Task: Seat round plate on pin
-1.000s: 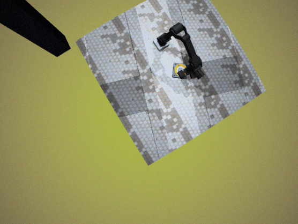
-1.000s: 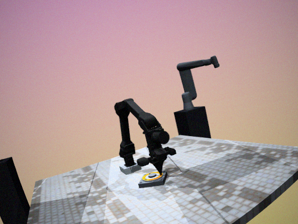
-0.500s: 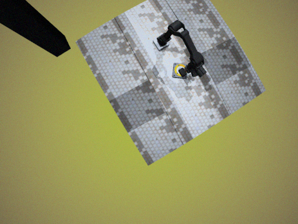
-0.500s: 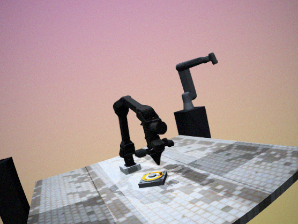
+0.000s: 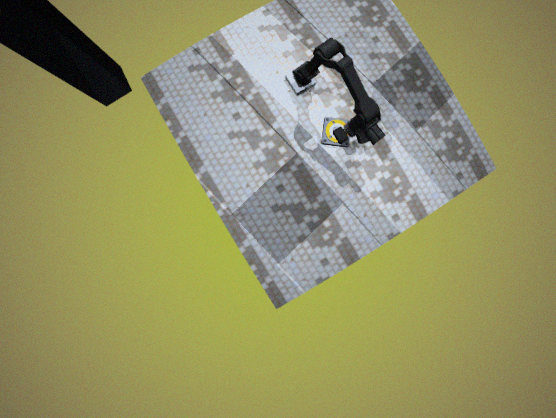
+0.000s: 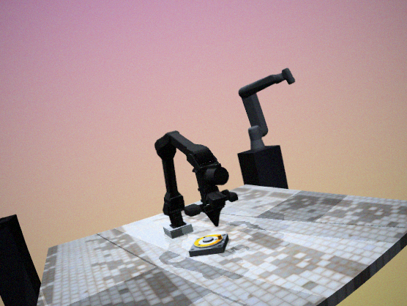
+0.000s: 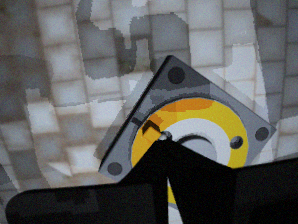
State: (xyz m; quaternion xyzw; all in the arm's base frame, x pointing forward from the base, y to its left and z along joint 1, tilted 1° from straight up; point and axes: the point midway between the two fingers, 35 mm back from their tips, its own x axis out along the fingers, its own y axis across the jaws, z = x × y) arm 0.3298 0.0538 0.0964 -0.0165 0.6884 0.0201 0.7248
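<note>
A black arm's fingers (image 6: 215, 222) are pressed together, holding nothing and poised above a yellow round plate (image 6: 207, 241) that sits on its grey base (image 6: 205, 249) on the patterned desk (image 6: 278, 234), seemingly flat now, though the pin's seating is too small to confirm.

Square dark grey base block (image 7: 150, 102): matt, metal-like, smooth, dark round recesses at corners. Round yellow plate (image 7: 227, 122): flat matt plastic look, orange tab (image 7: 187, 105) same finish, pale grey smooth centre ring. Black robot arm (image 6: 190, 154) and closed black gripper (image 6: 216, 221): matt plastic-like casing. Grey-white mosaic table top (image 6: 293, 234): small square tiles, slight sheen in pale band.
</note>
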